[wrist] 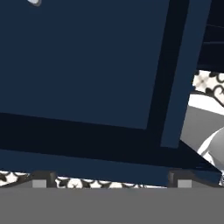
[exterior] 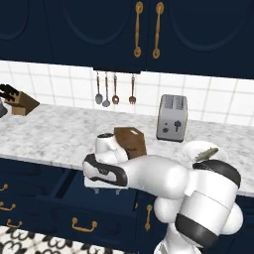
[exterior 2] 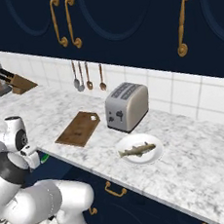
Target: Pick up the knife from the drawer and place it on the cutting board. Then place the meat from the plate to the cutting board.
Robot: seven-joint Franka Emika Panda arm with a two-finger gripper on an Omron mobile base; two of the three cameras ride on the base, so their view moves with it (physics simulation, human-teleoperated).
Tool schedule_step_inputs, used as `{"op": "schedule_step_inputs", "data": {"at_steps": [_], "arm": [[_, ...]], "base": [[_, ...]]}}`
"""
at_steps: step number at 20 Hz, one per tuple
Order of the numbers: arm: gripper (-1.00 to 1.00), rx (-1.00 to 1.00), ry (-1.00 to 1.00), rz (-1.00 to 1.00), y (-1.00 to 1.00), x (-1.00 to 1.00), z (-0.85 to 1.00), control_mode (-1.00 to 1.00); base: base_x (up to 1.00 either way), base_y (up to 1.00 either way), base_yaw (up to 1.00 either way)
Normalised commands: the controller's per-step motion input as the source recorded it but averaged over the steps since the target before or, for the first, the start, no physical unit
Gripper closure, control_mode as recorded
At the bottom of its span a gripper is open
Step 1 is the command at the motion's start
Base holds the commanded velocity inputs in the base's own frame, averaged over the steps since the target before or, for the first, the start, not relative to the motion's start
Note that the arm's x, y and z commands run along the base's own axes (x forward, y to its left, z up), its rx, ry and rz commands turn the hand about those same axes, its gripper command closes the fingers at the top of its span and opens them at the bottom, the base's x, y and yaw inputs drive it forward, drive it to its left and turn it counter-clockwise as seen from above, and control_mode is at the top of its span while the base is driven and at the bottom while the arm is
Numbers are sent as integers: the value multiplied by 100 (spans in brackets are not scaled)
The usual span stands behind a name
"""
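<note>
One cutting board [exterior 2: 79, 128], one plate [exterior 2: 156, 154], one open drawer [exterior: 59, 184]; fingers [wrist: 43, 178] spread wide, empty.

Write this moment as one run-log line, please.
claw: over open drawer, open, empty | knife: in drawer | cutting board: bare | meat: on plate

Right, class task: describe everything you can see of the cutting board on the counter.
The cutting board is a flat, brown, wood-looking rectangle with one cut corner. It lies flat on the grey-white marbled counter, left of the toaster and apart from it, near the front edge above the open drawer. Nothing rests on it. In the left base view the arm hides part of it.
</note>
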Motion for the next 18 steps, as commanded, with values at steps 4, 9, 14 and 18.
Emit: {"op": "schedule_step_inputs", "data": {"at_steps": [4, 9, 14, 18], "arm": [[-100, 0, 0, 0, 34, 29, -55, -100], [-100, 0, 3, -5, 38, 28, -40, -100], [-100, 0, 6, -9, 29, 28, -36, -100], [-100, 0, 4, -8, 36, 3, -39, -100]], "base": [[0, 0, 0], [0, 0, 0], [0, 0, 0], [0, 0, 0]]}}
